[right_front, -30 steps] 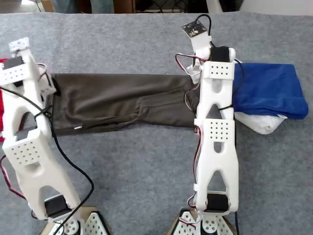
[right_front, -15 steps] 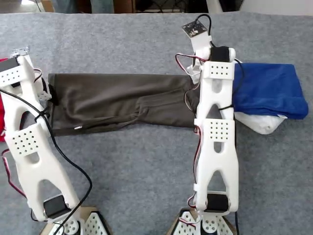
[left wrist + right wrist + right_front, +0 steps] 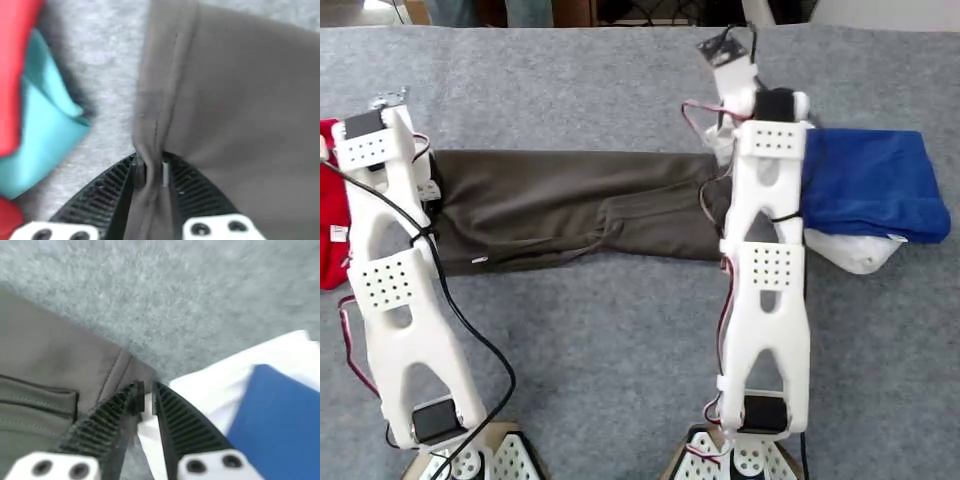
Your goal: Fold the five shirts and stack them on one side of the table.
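A dark olive shirt [image 3: 560, 205], folded into a long band, lies across the table between the two arms. My left gripper [image 3: 150, 170] is shut on the hem at its left end [image 3: 240, 100]. My right gripper [image 3: 145, 392] is closed on the edge of a white shirt under a folded blue shirt, right next to the dark shirt's right end. At the table's left edge lies a red shirt [image 3: 332, 220], and the left wrist view shows it [image 3: 15, 50] with a teal shirt [image 3: 45, 135] beside it.
Grey cloth covers the table [image 3: 570, 90]. The blue and white shirts [image 3: 280, 420] crowd the right arm's far side. Open cloth stretches in front of the dark shirt and behind it. Cables [image 3: 470, 340] trail from both arms.
The left arm has swung right and away from the table's left edge, uncovering the red shirt and pulling the shirt's left end slightly right. The right arm rose a little.
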